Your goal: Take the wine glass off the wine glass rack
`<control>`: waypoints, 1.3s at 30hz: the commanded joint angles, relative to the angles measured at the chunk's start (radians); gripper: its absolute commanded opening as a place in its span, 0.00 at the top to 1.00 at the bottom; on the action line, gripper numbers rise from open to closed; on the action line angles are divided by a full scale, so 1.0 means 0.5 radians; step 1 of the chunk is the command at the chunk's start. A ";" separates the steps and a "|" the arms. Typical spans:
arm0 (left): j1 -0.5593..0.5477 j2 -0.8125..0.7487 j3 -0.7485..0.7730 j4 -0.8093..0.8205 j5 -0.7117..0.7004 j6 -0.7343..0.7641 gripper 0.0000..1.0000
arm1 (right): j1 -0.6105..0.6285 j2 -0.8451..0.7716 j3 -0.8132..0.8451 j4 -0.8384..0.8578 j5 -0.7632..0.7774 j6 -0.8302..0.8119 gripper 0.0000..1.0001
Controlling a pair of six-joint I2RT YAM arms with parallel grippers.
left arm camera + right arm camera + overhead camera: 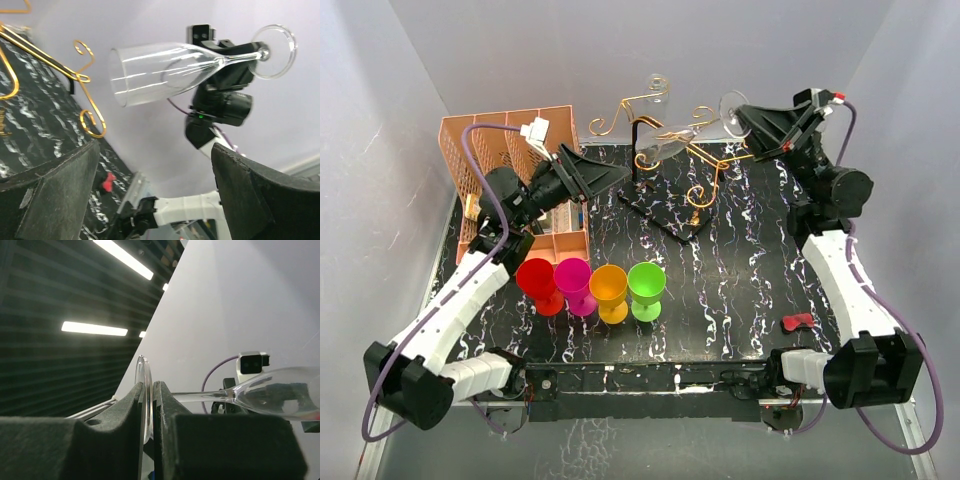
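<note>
The right claw is clamped on the foot of the glass, which lies sideways just beside the rack. The left claw stands apart.

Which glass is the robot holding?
Look at the back of the black marbled table, at the gold wire rack. Just right of it, the right gripper pinches the wine glass by its round foot. It is clear and lying sideways, unlike the four coloured cups standing upright in front.
</note>
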 commanded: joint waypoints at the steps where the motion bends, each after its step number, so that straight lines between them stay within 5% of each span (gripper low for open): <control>1: 0.021 0.063 -0.117 0.733 0.282 -0.455 0.12 | 0.121 0.051 -0.034 0.418 0.038 0.541 0.92; 5: 0.026 0.087 -0.175 1.012 0.326 -0.600 0.16 | 0.221 0.100 -0.064 0.481 0.068 0.579 0.92; 12: 0.028 0.004 -0.233 0.960 0.290 -0.522 0.21 | 0.284 0.114 -0.109 0.524 0.109 0.615 0.92; 20: 0.141 -0.182 -0.308 0.705 0.146 -0.344 0.12 | 0.291 0.098 -0.105 0.519 0.110 0.625 0.92; 39: 0.274 -0.014 -0.334 1.094 0.341 -0.706 0.16 | 0.397 0.167 -0.127 0.629 0.153 0.664 0.92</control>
